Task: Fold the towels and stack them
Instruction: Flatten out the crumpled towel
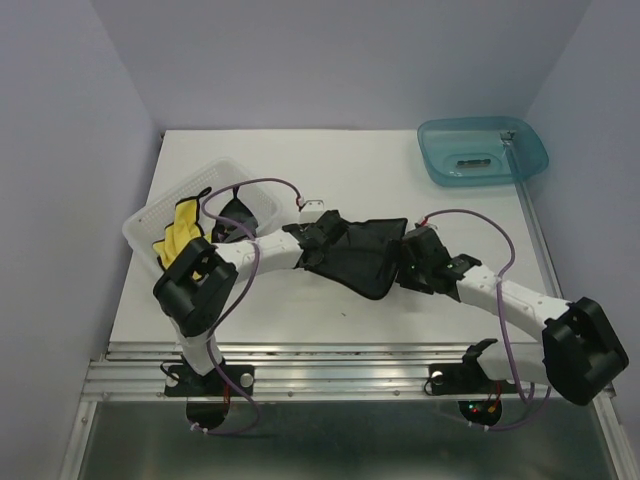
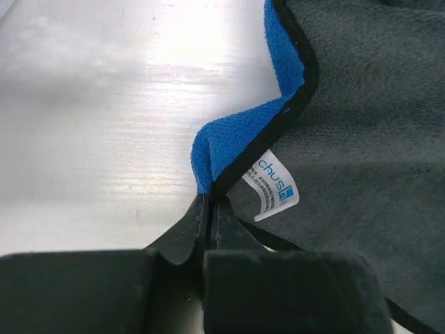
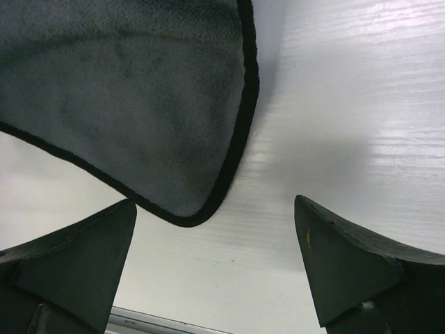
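**Item: blue towel [image 1: 362, 255].** Lies spread and rumpled mid-bench [image 1: 330, 170], dark grey face up and blue face under, with black edging all round. A white sewn label [image 2: 273, 184] sits at the hem.

**Companions:** yellow towel [image 1: 180, 232] bunched in the clear basket [image 1: 150, 215] at the left. A dark cloth lies beside it, too hidden to name. The teal tray [image 1: 440, 165] stands well apart at the far right.

**Handling (judged):** light, limp, plush. It will drape and sag from any single hold and cannot be pushed into shape. The edged hem is the firmest part and gives the best purchase. Corners suit a fold, since two held corners keep an edge taut.

**Left gripper [image 2: 207, 202]:** fingers [image 2: 182, 236] pressed together on the hem beside the label, where the cloth peaks up off the bench.

**Right gripper [image 3: 215, 203]:** fingers [image 3: 76, 257] wide apart, holding nothing, straddling a rounded corner of the towel from above.

**Caution:** a thin pinch may slip, and a dragged cloth bunches.
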Controlling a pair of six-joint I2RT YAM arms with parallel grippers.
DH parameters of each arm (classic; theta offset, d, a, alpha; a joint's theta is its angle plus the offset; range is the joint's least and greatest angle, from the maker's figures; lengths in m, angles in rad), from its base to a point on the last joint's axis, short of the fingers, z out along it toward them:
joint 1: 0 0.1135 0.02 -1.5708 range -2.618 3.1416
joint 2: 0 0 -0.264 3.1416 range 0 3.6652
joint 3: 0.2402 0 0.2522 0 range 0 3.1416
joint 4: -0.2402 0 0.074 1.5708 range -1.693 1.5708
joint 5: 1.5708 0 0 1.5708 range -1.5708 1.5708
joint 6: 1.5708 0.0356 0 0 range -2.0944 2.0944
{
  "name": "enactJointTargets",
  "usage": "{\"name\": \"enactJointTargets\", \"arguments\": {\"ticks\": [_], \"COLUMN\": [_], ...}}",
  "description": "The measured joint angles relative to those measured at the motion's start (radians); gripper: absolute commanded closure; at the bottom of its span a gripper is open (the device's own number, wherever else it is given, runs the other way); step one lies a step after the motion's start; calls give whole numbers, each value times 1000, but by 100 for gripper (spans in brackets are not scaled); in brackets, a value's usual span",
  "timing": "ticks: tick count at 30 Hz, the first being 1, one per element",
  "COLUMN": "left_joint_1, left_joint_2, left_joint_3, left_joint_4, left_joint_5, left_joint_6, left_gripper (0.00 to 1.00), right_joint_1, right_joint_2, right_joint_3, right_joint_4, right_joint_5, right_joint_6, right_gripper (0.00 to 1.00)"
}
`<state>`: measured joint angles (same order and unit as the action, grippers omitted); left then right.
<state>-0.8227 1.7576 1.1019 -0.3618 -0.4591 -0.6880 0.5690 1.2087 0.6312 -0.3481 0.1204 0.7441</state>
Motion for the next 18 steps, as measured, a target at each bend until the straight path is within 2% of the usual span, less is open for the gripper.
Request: {"name": "enactJointTargets", "arguments": {"ticks": [5, 6, 9, 14, 17, 18], "left_joint_1": [0, 0, 0, 0, 0, 0], "left_joint_2": [-90, -115, -186, -277, -305, -308], "left_joint_3": [-49, -66, -122, -222, -265, -273], "left_joint_4": [44, 59, 101, 182, 221, 230], "left_joint_5": [39, 47, 71, 143, 183, 192], "left_joint_6": [6, 6, 6, 5, -3, -5], "left_gripper": [100, 100, 100, 100, 100, 100], "right_joint_1": [47, 53, 73, 98, 112, 116], "right_joint_2": [72, 80, 98, 125, 152, 161], "right_joint_3": [0, 0, 0, 7, 26, 31], "right_joint_4": [-1, -3, -5, -3, -5, -8], "right_joint_5": [33, 39, 65, 109, 137, 150], "right_joint_6": [26, 34, 58, 92, 111, 120], "right_gripper": [9, 15, 22, 27, 35, 42]}}
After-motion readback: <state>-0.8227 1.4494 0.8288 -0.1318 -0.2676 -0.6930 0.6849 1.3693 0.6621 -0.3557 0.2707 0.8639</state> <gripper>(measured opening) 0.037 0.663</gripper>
